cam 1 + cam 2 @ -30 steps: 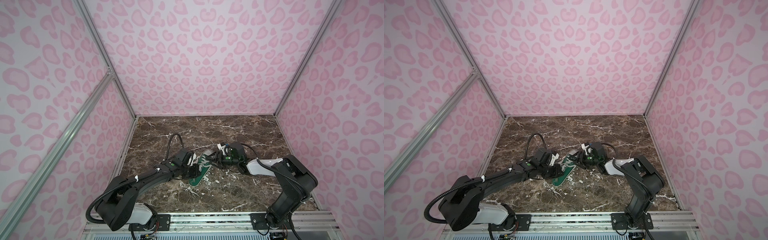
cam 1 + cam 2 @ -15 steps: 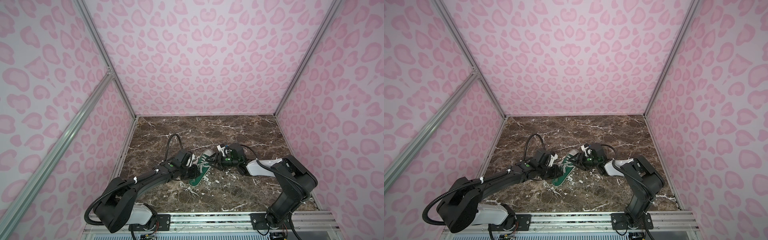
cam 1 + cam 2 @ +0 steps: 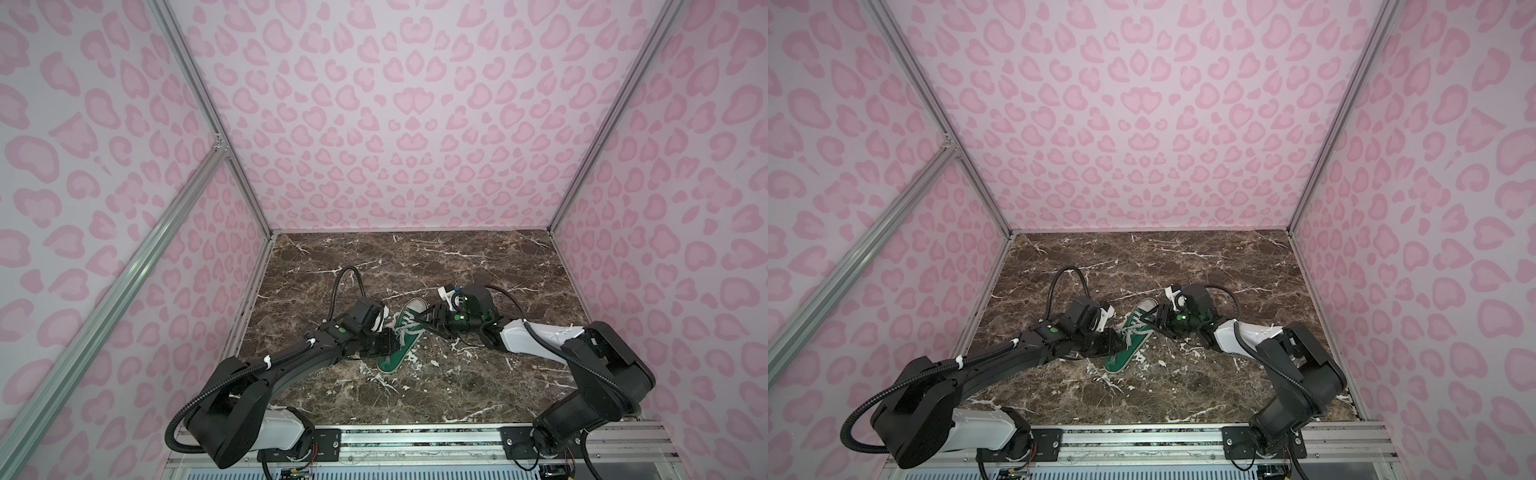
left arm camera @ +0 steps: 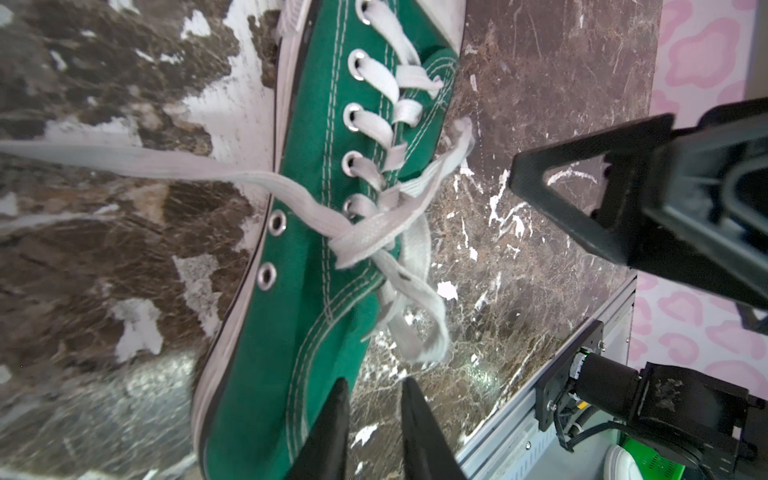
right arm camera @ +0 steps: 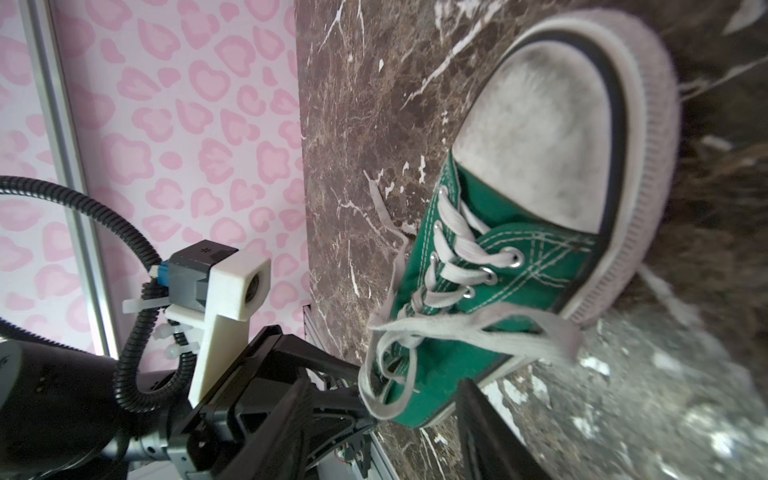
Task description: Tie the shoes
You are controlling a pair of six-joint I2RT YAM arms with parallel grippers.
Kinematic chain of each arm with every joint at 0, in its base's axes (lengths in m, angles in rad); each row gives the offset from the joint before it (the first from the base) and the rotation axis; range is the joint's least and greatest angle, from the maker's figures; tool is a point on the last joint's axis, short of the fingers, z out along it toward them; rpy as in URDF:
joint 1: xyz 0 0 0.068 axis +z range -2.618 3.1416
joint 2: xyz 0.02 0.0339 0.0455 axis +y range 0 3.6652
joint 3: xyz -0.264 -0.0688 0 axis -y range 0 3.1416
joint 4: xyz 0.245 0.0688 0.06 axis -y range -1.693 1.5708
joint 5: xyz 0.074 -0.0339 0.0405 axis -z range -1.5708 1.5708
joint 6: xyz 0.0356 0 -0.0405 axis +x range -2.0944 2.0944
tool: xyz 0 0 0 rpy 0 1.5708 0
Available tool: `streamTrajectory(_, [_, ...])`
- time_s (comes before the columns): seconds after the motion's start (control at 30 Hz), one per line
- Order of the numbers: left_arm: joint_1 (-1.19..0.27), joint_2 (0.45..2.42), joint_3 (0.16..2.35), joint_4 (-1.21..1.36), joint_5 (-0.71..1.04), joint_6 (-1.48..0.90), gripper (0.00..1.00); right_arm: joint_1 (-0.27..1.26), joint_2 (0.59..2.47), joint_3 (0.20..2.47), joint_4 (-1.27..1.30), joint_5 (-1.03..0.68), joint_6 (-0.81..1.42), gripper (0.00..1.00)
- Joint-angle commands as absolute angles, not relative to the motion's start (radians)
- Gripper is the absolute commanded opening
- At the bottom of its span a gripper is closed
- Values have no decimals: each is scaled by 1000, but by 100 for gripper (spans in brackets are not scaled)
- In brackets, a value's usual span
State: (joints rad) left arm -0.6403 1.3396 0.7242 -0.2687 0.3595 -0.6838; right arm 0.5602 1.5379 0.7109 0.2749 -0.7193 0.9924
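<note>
Sneaker (image 3: 401,338) lies diagonal mid-bench between my tools, toe pointing away, lace crossing (image 4: 365,241) nearest my left tool (image 4: 374,419), jaws slightly apart, empty; right tool (image 5: 382,419) gapes unloaded alongside.

One green canvas low-top sneaker with a white rubber toe cap (image 3: 402,337) lies on the one brown marble surface (image 3: 415,266). Two black robot arms reach in, each ending in one tool: left tool (image 4: 372,419), right tool (image 5: 382,419).
</note>
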Motion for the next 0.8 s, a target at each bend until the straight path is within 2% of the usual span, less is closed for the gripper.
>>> streamTrajectory(0.0, [-611,1313,751,-312,340,-658,29,604,1482,746,-27,-611,824,55])
streamTrajectory(0.13, [-555,1291,734,-343,336,-647,29,705,1453,804,-178,-544,757,53])
streamTrajectory(0.4, [-494,1258,644,-341,339,-630,29,869,1571,930,-203,-561,719,51])
streamTrajectory(0.77, [-491,1216,576,-309,342,-653,29,871,1689,1029,-206,-525,707,52])
